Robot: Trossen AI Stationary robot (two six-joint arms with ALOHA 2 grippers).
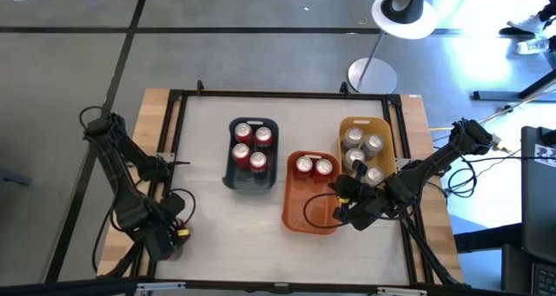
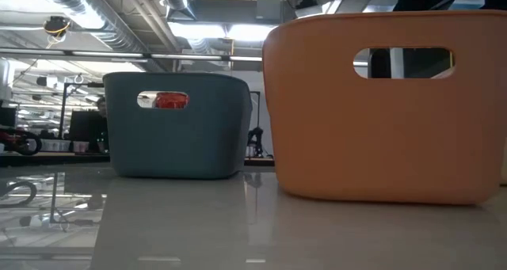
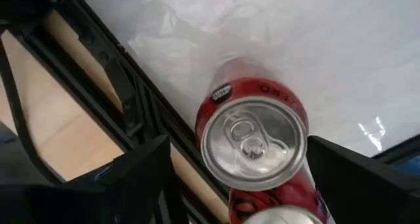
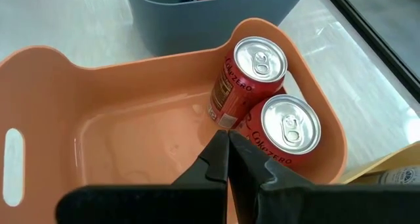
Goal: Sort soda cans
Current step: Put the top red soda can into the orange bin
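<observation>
Four red cans (image 1: 251, 145) stand in the blue-grey bin (image 1: 252, 180). Two more red cans (image 4: 269, 102) stand at the far end of the orange bin (image 1: 300, 216), and several silver cans (image 1: 362, 153) fill the yellow bin (image 1: 385, 127). My left gripper (image 3: 236, 178) is open at the table's near-left corner. Its fingers stand on either side of an upright red can (image 3: 252, 142) with a gap on one side, and a second can (image 3: 275, 214) stands just beside it. My right gripper (image 4: 228, 155) is shut and hovers over the orange bin's bare near half.
A black frame rail (image 3: 125, 99) runs along the table's left edge, close to the can at my left gripper. The three bins stand side by side in the table's middle and right. In the low view, the blue-grey bin (image 2: 178, 123) and the orange bin (image 2: 380, 104) block the sight behind them.
</observation>
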